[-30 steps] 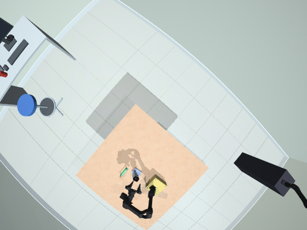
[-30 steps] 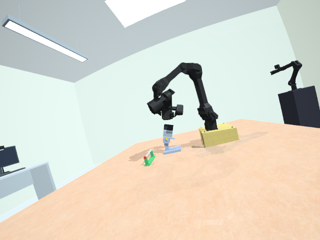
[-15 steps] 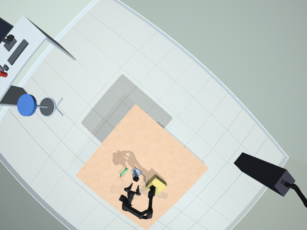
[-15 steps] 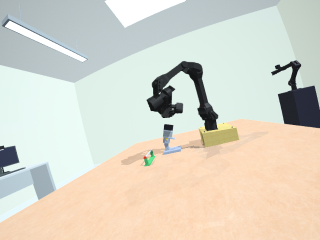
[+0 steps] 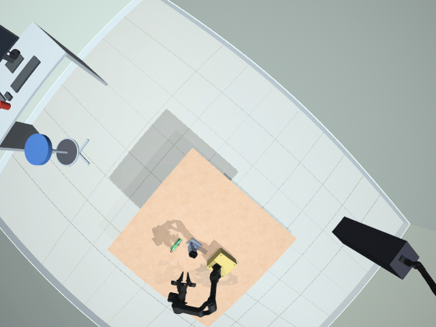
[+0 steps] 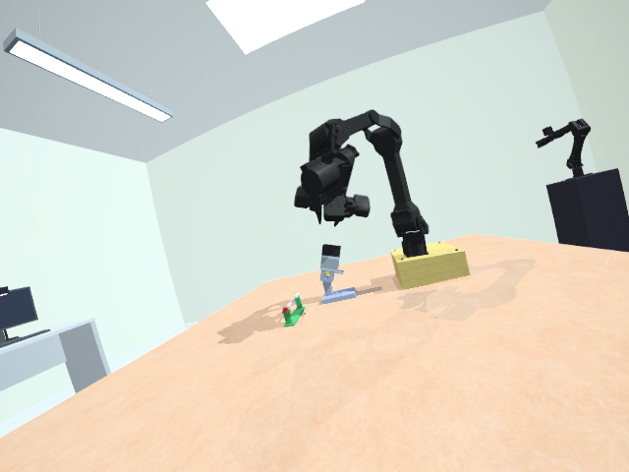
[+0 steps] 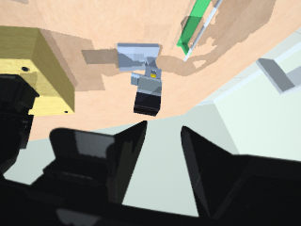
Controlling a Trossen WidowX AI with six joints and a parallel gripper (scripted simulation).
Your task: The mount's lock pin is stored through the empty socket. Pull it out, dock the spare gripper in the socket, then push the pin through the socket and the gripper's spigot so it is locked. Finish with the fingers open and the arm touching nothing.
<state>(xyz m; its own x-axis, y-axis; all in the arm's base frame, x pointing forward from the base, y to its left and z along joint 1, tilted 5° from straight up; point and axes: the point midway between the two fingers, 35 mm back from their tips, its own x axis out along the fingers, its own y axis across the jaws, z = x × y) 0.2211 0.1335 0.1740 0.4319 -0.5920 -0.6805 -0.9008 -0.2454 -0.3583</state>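
Observation:
My gripper [image 5: 185,272] [image 6: 327,223] [image 7: 164,126] is partly open, with nothing between its fingers. It hangs above the table, higher than the black-ended piece and apart from it. The blue-grey mount base [image 6: 339,295] [image 7: 136,53] stands on the table. The blue-grey and black piece [image 5: 192,253] [image 6: 330,260] [image 7: 148,100] sits upright at the top of the mount. A small yellow spot [image 6: 326,272] [image 7: 153,75] shows below it; whether this is a pin or a marking cannot be told. A white rod [image 6: 292,303] [image 7: 202,37] with a red end lies along a green stand [image 6: 294,318] [image 7: 199,9].
The arm's base stands on a yellow block [image 5: 225,259] [image 6: 431,267] [image 7: 54,77], close beside the mount on the table [image 5: 211,197] [image 6: 355,385]. A second arm on a dark pedestal [image 5: 369,240] [image 6: 584,210], a desk [image 5: 45,47] and a blue stool [image 5: 37,149] are away from the table.

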